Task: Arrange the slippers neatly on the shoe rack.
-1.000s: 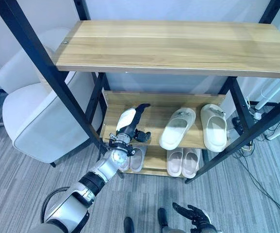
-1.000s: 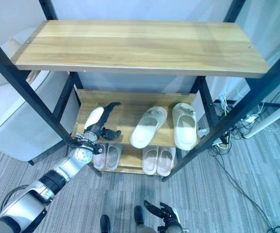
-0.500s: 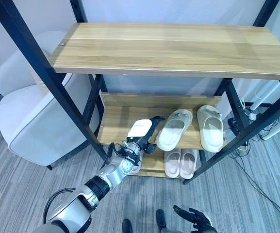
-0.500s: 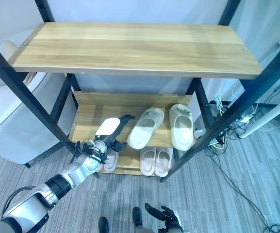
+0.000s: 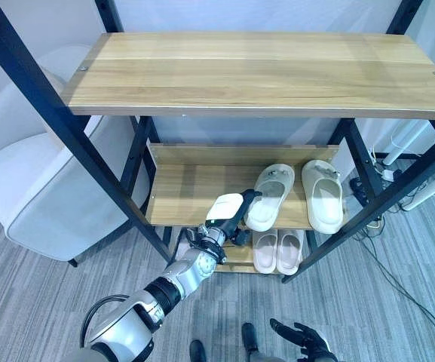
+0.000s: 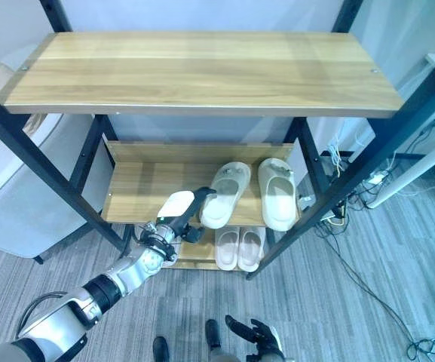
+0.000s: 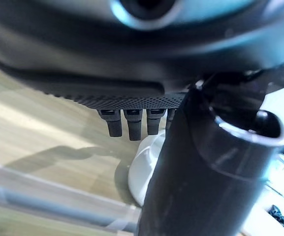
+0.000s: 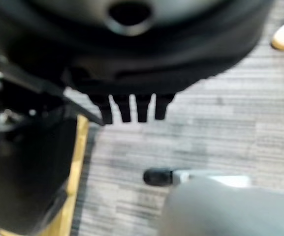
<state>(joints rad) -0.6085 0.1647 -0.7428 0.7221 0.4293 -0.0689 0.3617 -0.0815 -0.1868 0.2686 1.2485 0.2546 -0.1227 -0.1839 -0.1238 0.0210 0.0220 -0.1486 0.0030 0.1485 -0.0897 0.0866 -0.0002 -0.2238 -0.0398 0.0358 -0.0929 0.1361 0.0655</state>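
Reaching my left hand with fingers straight toward the angled cream slipper just past my fingertips on the middle shelf — light, soft foam, I judge — best pinched at its upper.

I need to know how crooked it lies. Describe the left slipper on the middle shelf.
The left slipper is a cream, foam-looking slide with a closed toe with small decorations on top. It lies sole down on the middle shelf, slanted, its near end swung left, apart from its straighter mate. The left hand, fingers straight, reaches the middle of its left side; contact is unclear.
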